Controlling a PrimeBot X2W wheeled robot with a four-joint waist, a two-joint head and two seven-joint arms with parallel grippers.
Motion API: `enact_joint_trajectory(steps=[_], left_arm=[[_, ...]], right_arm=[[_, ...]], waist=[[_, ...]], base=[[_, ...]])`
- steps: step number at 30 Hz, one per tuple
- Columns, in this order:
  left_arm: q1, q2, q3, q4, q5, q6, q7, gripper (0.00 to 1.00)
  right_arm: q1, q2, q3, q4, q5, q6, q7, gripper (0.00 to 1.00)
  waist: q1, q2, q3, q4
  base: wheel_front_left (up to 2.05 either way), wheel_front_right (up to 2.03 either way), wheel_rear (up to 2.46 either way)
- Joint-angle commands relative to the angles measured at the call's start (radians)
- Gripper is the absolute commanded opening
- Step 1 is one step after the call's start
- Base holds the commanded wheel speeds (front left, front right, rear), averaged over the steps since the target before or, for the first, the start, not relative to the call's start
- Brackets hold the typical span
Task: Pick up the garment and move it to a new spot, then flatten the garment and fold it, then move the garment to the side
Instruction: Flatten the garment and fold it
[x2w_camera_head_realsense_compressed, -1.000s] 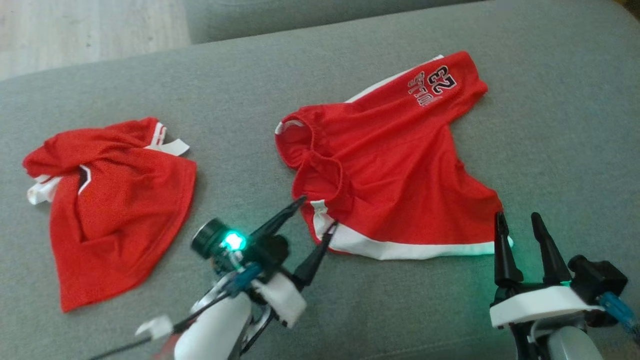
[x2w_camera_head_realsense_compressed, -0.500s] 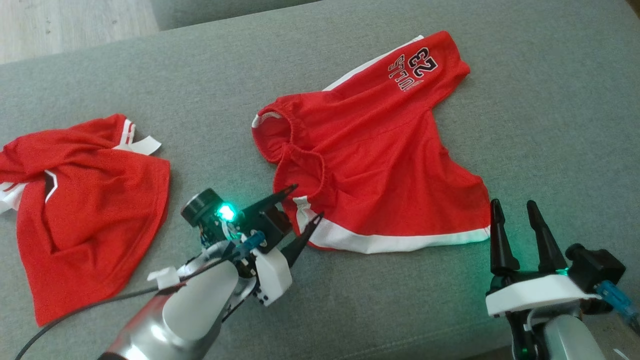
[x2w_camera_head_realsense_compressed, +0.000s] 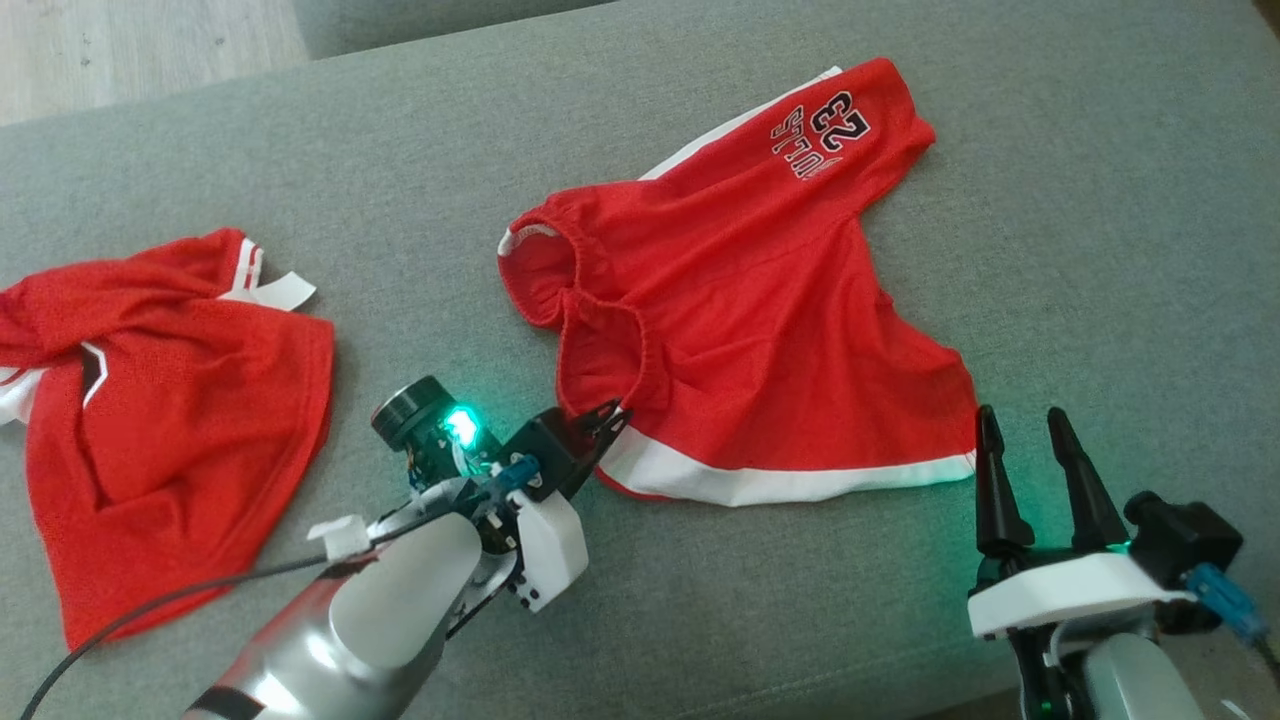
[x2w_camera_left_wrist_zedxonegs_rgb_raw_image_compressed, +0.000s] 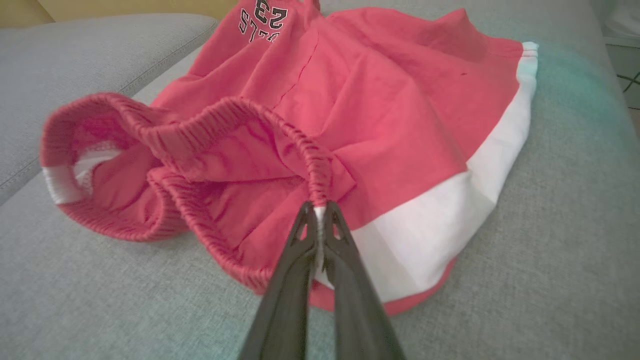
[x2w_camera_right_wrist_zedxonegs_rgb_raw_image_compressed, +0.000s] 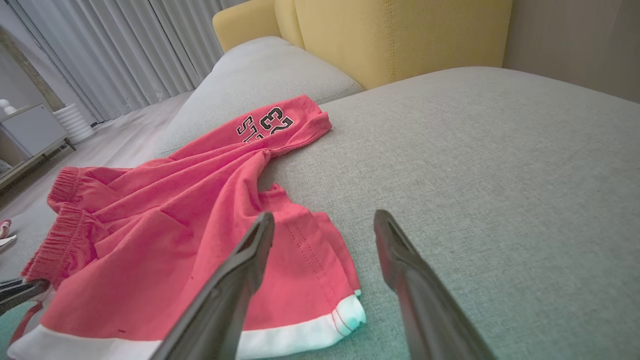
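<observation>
The red shorts (x2w_camera_head_realsense_compressed: 760, 300) lie spread on the grey sofa seat (x2w_camera_head_realsense_compressed: 1120, 220), waistband (x2w_camera_left_wrist_zedxonegs_rgb_raw_image_compressed: 300, 145) toward 9 o'clock. The left hand (x2w_camera_head_realsense_compressed: 606, 414) is pinched tight on the waistband corner at their 7 o'clock edge; the right hand (x2w_camera_head_realsense_compressed: 1018, 418) stands wide and empty just off the white hem (x2w_camera_head_realsense_compressed: 800, 485) corner at 5 o'clock. Another red garment (x2w_camera_head_realsense_compressed: 170, 400) lies well apart at 9 o'clock.

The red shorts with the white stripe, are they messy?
Yes. The red shorts with a white stripe lie rumpled on the grey fabric sofa: the stretchy waistband is bunched into loops, and one leg sticks out sideways.
</observation>
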Motion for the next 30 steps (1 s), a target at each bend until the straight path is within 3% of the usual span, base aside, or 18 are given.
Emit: enact_joint_trajectory(steps=[1,14,30], left_arm=[[-0.040,0.021,0.033,-0.024,-0.011,0.002,-0.017,0.00],[0.039,0.018,0.065,-0.097,-0.061,0.065,-0.112,0.00],[0.073,0.027,0.060,-0.157,-0.086,0.090,-0.120,0.00]], right_arm=[[-0.023,-0.006,0.022,-0.017,-0.001,-0.001,-0.011,1.00],[0.015,-0.006,-0.011,0.089,-0.050,-0.001,-0.011,1.00],[-0.033,-0.006,-0.058,0.207,-0.104,-0.001,0.028,1.00]], waist=[[0.0000,0.0000,-0.003,0.001],[0.0000,0.0000,-0.028,0.044],[0.0000,0.0000,-0.042,0.089]], base=[[0.00,0.00,0.00],[0.00,0.00,0.00],[0.00,0.00,0.00]])
